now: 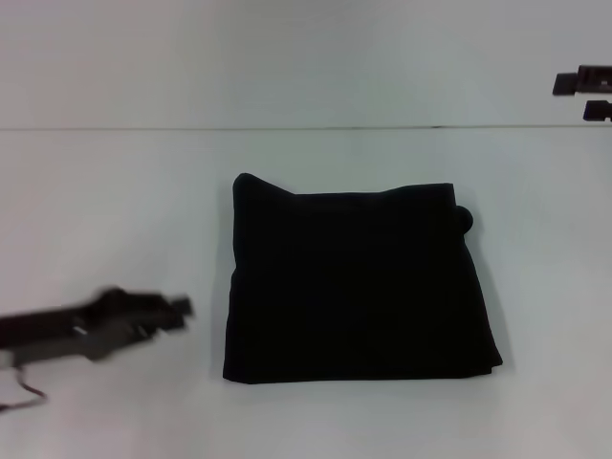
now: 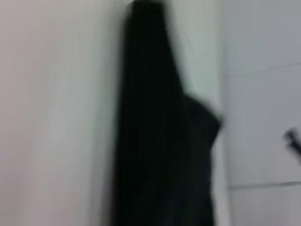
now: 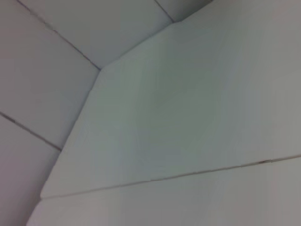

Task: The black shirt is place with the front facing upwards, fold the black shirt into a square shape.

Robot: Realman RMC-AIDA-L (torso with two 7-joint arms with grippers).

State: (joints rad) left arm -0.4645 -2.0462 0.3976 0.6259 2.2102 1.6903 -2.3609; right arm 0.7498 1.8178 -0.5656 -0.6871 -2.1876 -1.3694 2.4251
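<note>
On the white table [image 1: 115,210] lies one folded black shirt [image 1: 356,282]; two pincers stand apart, the left's grip unreadable, the right wide open.

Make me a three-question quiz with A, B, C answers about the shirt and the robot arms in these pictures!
1. Where is the left tool?
A. on the shirt
B. beside the shirt, apart from it
C. under the shirt

2. What colour is the shirt?
A. black
B. red
C. yellow

3. How does the shirt lie on the white table?
A. spread out with sleeves wide
B. hanging in the air
C. folded into a squarish block

Answers: 1 B, bare table shows between tool and shirt. 2 A, the cloth is plain black. 3 C, a compact four-sided block lies flat; the right tool waits far off at the edge.
</note>
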